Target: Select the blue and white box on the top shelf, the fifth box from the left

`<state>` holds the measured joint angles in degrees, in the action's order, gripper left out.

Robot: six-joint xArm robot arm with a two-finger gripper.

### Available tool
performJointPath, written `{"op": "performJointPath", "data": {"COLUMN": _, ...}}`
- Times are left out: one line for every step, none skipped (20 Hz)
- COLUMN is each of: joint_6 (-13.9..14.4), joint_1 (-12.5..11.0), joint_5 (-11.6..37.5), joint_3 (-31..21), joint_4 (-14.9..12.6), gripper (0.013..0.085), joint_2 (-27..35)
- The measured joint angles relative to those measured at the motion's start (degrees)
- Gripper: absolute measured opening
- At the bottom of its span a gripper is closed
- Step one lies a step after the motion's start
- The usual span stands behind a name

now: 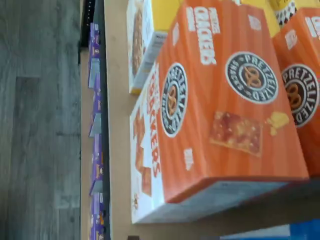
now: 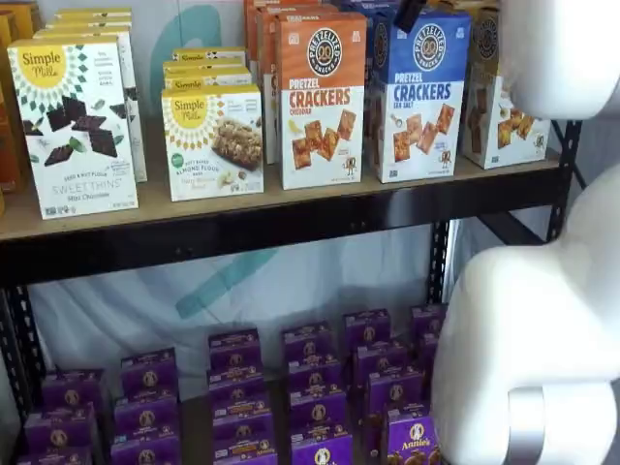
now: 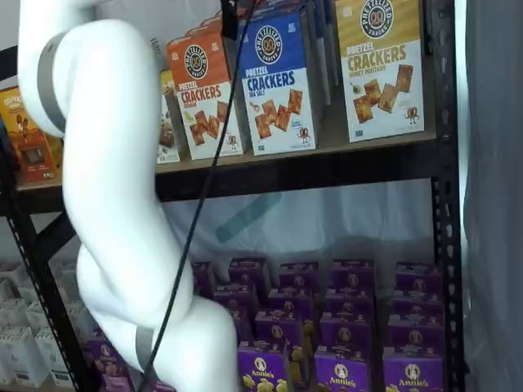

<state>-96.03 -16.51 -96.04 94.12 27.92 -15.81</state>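
A black metal rack stands against a pale wall. On the top shelf (image 2: 291,208) the blue and white box (image 2: 420,94) stands upright between an orange cheddar box (image 2: 322,100) and a yellow box (image 3: 381,67). One dark finger (image 2: 409,14) hangs above it; the fingers are spread wide, holding nothing.

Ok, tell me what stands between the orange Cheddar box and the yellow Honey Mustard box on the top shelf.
The blue and white box stands between the orange Cheddar box and the yellow Honey Mustard box, seen in a shelf view.
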Motion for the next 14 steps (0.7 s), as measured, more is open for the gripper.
{"op": "performJointPath", "data": {"joint_6": -0.22, "joint_1": -0.08, "joint_5": -0.03, "joint_3": 0.49, "joint_4": -0.17, "gripper": 0.085, "joint_2": 0.68}}
{"op": "performJointPath", "data": {"joint_6": -0.46, "joint_1": -0.17, "joint_5": 0.02, "joint_3": 0.96, "joint_4": -0.37, "gripper": 0.085, "joint_2": 1.36}}
{"op": "performJointPath", "data": {"joint_6": -0.68, "joint_1": -0.22, "joint_5": 0.15, "joint_3": 1.28, "joint_4": -0.58, "gripper": 0.085, "joint_2": 1.87}}
{"op": "performJointPath", "data": {"joint_6": -0.89, "joint_1": -0.28, "joint_5": 0.27, "joint_3": 1.57, "joint_4": -0.75, "gripper": 0.085, "joint_2": 2.33}}
{"op": "performJointPath", "data": {"joint_6": -1.11, "joint_1": -0.34, "joint_5": 0.33, "joint_3": 1.88, "joint_4": -0.94, "gripper": 0.085, "joint_2": 2.84}}
{"op": "performJointPath", "data": {"joint_6": -1.31, "joint_1": -0.35, "joint_5": 0.26, "joint_3": 2.3, "joint_4": -1.25, "gripper": 0.085, "joint_2": 3.39}}
{"op": "performJointPath", "data": {"joint_6": -1.47, "joint_1": -0.35, "joint_5": 0.01, "joint_3": 2.82, "joint_4": -1.64, "gripper": 0.085, "joint_2": 3.95}}
{"op": "performJointPath", "data": {"joint_6": -1.63, "joint_1": -0.33, "joint_5": -0.34, "joint_3": 3.41, "joint_4": -2.06, "gripper": 0.085, "joint_2": 4.59}}
{"op": "performJointPath", "data": {"joint_6": -1.74, "joint_1": -0.3, "joint_5": -0.78, "joint_3": 3.98, "joint_4": -2.44, "gripper": 0.085, "joint_2": 5.19}}
{"op": "performJointPath", "data": {"joint_6": -1.85, "joint_1": -0.24, "joint_5": -1.16, "joint_3": 4.52, "joint_4": -2.85, "gripper": 0.085, "joint_2": 5.73}}
{"op": "performJointPath", "data": {"joint_6": -1.93, "joint_1": -0.15, "joint_5": -1.65, "joint_3": 5.15, "joint_4": -3.34, "gripper": 0.085, "joint_2": 6.32}}
{"op": "performJointPath", "data": {"joint_6": -2.0, "joint_1": -0.02, "joint_5": -2.04, "joint_3": 5.67, "joint_4": -3.85, "gripper": 0.085, "joint_2": 6.83}}
{"op": "performJointPath", "data": {"joint_6": -2.08, "joint_1": 0.18, "joint_5": -2.54, "joint_3": 6.34, "joint_4": -4.61, "gripper": 0.085, "joint_2": 7.43}}
{"op": "performJointPath", "data": {"joint_6": -2.12, "joint_1": 0.39, "joint_5": -2.98, "joint_3": 6.9, "joint_4": -5.32, "gripper": 0.085, "joint_2": 7.91}}
